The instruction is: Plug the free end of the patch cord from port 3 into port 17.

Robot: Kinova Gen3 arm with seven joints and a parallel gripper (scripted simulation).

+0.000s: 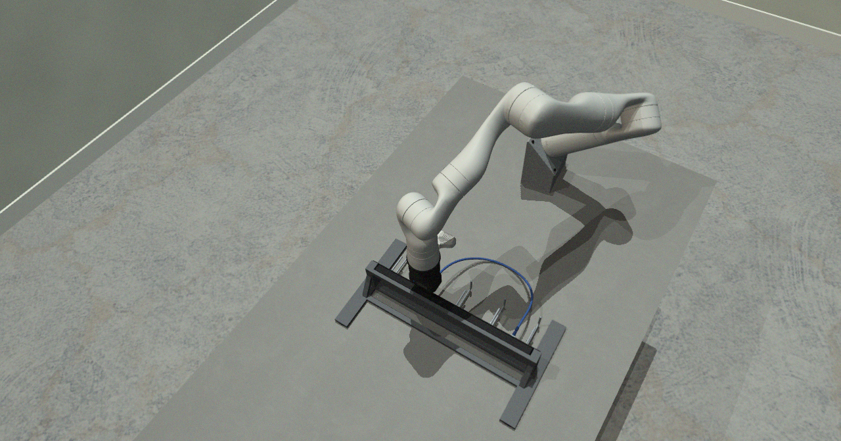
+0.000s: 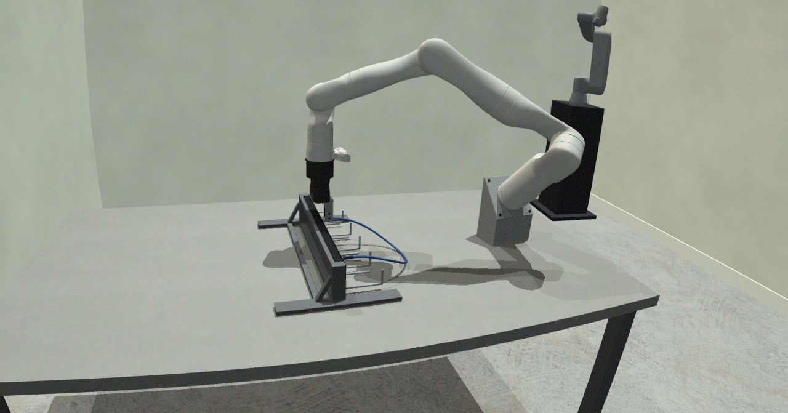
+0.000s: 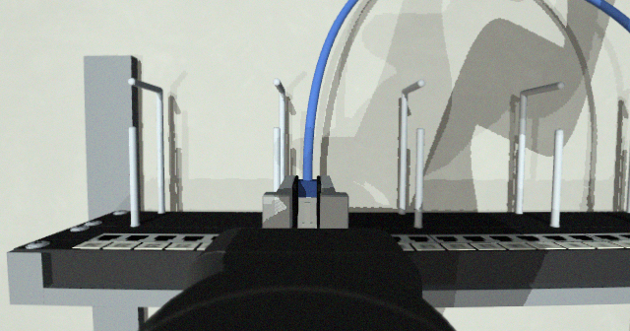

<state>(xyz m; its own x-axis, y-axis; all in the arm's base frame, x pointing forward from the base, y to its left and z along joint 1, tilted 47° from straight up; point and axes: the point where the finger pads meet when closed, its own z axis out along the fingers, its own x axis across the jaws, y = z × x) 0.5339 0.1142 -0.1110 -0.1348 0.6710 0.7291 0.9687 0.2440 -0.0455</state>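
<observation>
The rack (image 1: 536,357) (image 2: 337,280) (image 3: 27,278) stands on its two feet. Its row of jacks (image 3: 179,243) shows in the wrist view on both sides of my gripper. My gripper (image 2: 329,211) (image 3: 307,192) is at the rack's front, shut on the plug at the free end of the cord. The blue cord (image 1: 481,259) (image 2: 406,260) (image 3: 311,119) arches out from there and back to the panel near the other end of the rack. The plug's (image 3: 307,200) nose and the port at it are hidden by the gripper, so I cannot tell how far in it is. The number plates are unreadable.
Metal guide rods (image 3: 404,154) (image 2: 381,278) stick out from the panel in pairs, some with bent tips. One pair is just left of my fingers in the wrist view, another farther right. The rack's feet (image 1: 532,379) (image 2: 374,298) reach out at both ends.
</observation>
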